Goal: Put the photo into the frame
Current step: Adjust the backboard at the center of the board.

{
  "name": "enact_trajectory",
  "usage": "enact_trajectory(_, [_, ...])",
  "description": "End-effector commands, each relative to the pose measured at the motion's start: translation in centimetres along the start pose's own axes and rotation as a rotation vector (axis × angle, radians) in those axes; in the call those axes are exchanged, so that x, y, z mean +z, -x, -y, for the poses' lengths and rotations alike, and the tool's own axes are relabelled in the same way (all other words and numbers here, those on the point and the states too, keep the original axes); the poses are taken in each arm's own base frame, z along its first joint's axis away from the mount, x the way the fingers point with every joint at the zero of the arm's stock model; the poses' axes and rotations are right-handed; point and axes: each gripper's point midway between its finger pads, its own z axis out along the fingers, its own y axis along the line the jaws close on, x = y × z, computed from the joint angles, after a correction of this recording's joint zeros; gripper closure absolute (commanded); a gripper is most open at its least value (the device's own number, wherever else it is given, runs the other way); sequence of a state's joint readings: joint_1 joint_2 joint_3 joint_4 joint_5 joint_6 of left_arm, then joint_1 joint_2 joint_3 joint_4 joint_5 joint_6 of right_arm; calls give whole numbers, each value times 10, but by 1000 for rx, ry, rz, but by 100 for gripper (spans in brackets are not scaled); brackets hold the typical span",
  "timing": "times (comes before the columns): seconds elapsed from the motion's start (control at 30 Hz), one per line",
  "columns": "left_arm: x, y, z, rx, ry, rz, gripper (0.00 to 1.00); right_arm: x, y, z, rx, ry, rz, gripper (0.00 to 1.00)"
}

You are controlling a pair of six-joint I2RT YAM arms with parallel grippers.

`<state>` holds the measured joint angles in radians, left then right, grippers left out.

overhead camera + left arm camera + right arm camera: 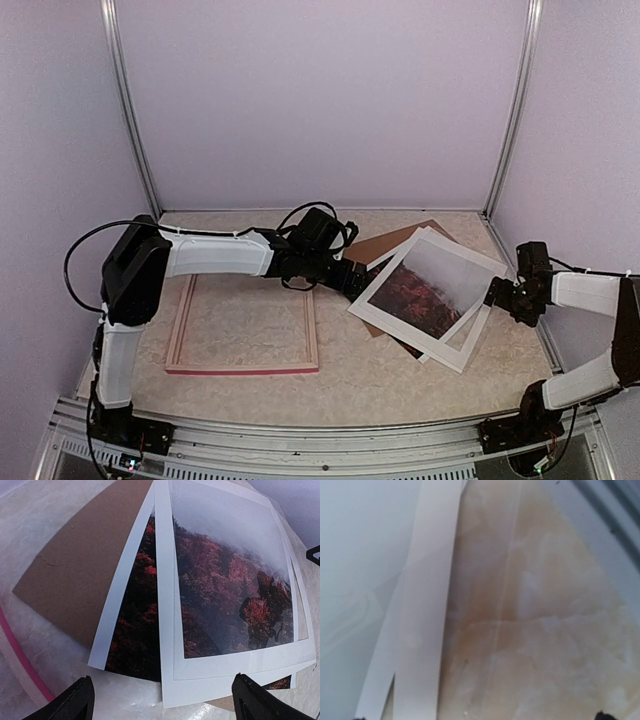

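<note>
Photo (pixel 430 285) is lying face up and skewed on the bench (pixel 380 385), right of centre. It's stacked over a brown board (pixel 385 245) and sits apart from the frame (pixel 243 325), which is flat on the left. Left claw (pixel 358 280) hovers at the stack's left edge, spread wide and holding nothing, and right claw (pixel 497 297) sits at the photo's right edge, tips looking spread too.

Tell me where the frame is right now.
Top view: the frame lies flat on the table's left half, just nearer than the left arm, clear of the photo to its right.
</note>
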<state>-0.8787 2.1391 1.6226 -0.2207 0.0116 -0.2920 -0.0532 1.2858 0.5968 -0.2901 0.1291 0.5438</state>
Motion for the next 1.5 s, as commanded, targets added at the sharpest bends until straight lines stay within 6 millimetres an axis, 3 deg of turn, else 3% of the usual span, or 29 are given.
enact_trajectory(0.0, [19,14,14,5,-65,8,5,8,0,-7,21,58,6,1])
enact_trajectory(0.13, [54,15,-6,-5,0,-3,4,8,-9,-21,33,151,-21,4])
enact_trajectory(0.27, [71,30,-35,-47,46,30,4,10,-23,-33,48,239,-61,6])
enact_trajectory(0.43, [77,56,-73,-112,47,67,4,12,-36,-42,68,291,-89,8])
enact_trajectory(0.57, [83,71,-99,-138,63,86,4,11,-50,-62,52,334,-120,9])
enact_trajectory(0.8, [99,80,-130,-197,59,109,4,10,-64,-86,32,370,-151,10])
enact_trajectory(1.23, [120,43,-150,-287,99,3,9,-5,-62,-111,37,419,-150,9])
enact_trajectory(1.47, [124,12,-140,-272,96,-107,17,-15,-47,-112,20,402,-114,8])
